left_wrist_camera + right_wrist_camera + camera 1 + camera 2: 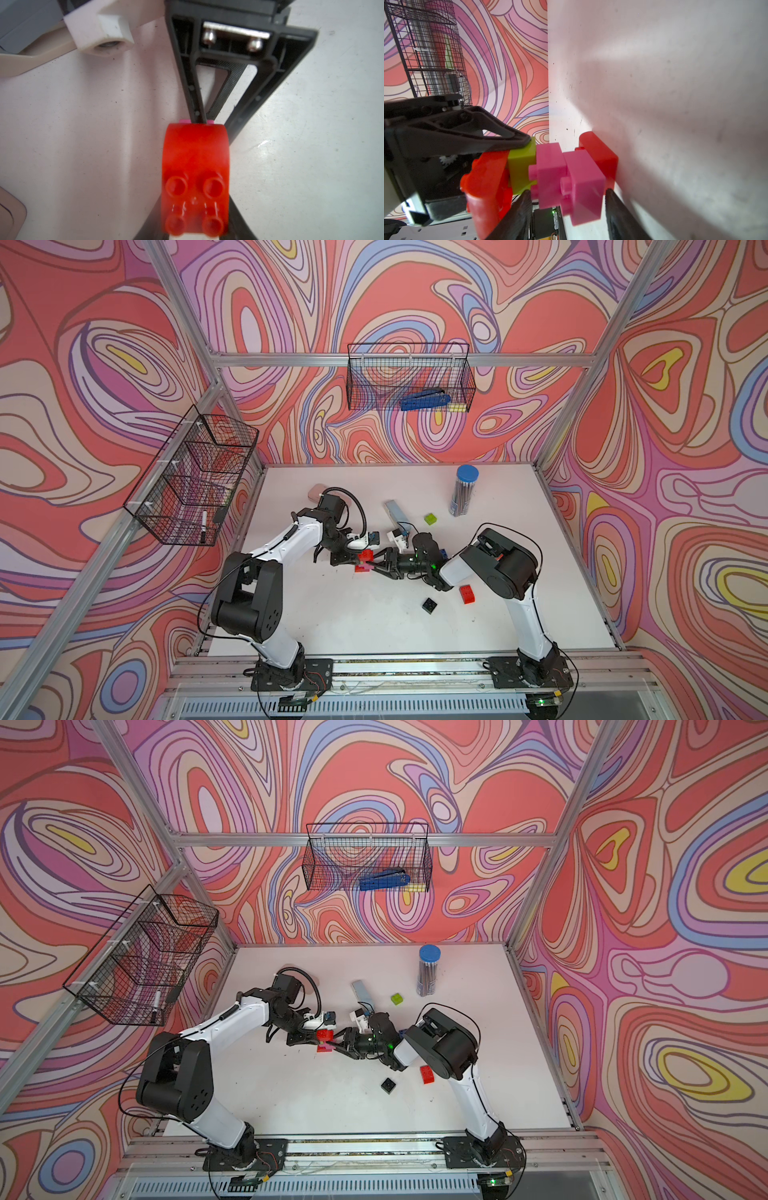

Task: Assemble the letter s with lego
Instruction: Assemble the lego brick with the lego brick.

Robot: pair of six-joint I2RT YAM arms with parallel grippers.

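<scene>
Two arms, two wire baskets — two pink bricks, one black brick

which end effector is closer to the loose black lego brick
Right. The right end effector grips the lego stack at its pink end, nearer the black brick; the left end effector holds its red end, farther off.

Walls: coral, pink, lilac, blue and yellow swirls, dark outlines.
Table: white.
My arms: white with black joints.
Brick stack: red, lime green, pink, pink, red.
Loose bricks: lime green brick, black brick, red brick.
Baskets: black wire mesh.
Stapler in basket: blue.
Stapler on table: grey-blue.
Tube lid: blue.
</scene>
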